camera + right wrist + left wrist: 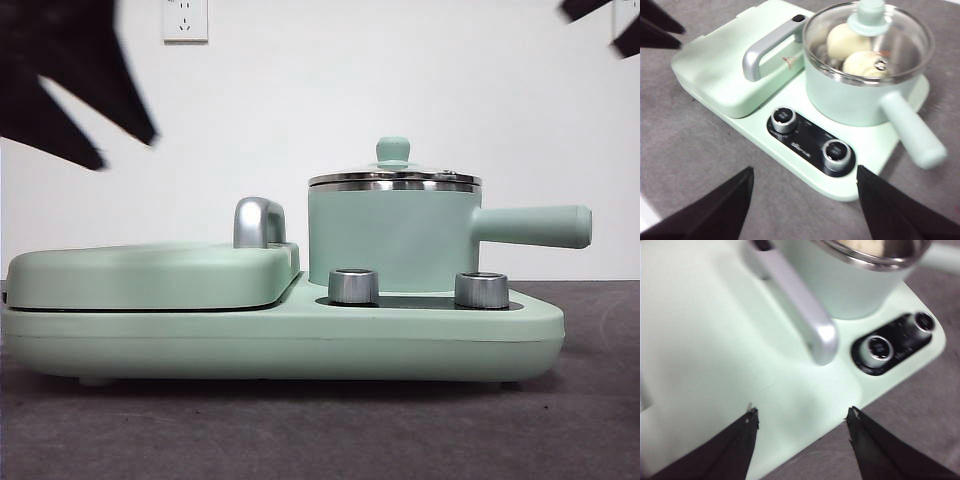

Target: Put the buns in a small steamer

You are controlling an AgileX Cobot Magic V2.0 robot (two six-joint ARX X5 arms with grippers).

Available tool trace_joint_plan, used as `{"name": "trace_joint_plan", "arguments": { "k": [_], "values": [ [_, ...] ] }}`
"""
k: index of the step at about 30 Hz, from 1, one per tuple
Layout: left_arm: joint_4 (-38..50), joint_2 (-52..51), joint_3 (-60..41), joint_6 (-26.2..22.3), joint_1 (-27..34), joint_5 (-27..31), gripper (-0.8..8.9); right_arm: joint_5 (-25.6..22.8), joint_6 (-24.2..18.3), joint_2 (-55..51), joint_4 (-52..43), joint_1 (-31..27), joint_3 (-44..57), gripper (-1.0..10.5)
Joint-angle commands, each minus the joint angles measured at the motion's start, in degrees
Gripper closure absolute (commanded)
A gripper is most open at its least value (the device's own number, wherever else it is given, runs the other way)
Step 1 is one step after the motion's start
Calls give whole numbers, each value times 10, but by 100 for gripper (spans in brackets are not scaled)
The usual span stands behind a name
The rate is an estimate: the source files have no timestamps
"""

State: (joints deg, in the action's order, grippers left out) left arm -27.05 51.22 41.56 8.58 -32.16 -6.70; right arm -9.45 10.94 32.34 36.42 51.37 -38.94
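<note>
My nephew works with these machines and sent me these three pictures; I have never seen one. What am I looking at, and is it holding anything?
It is a robot with two arms at a grey table, each ending in a gripper of two black jaws. One picture looks level across the table; the other two come from cameras on the wrists, so the black wedges at their lower edges are that arm's own jaws. The left gripper hangs open over the flat green griddle cover. The right gripper is open above the table in front of the cooker. Neither holds anything. On the cooker stands the small steamer, its glass lid on, and through it you see the two buns inside.
</note>
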Motion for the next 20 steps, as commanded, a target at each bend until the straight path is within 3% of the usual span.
{"name": "trace_joint_plan", "arguments": {
  "k": [1,10,18,19,20],
  "values": [
    [5,-76,-27,44,1,36,523,13,2,41,-40,7,-5,621],
    [-72,-242,-43,35,4,100,524,21,-3,131,-188,7,-5,621],
    [-81,-267,-43,22,4,104,530,20,-13,146,-230,7,-5,622],
    [-82,-267,-43,22,4,104,560,20,-12,145,-228,7,-5,643],
    [-81,-267,-43,22,4,104,661,20,-12,144,-229,7,-5,742]
  ]
}}
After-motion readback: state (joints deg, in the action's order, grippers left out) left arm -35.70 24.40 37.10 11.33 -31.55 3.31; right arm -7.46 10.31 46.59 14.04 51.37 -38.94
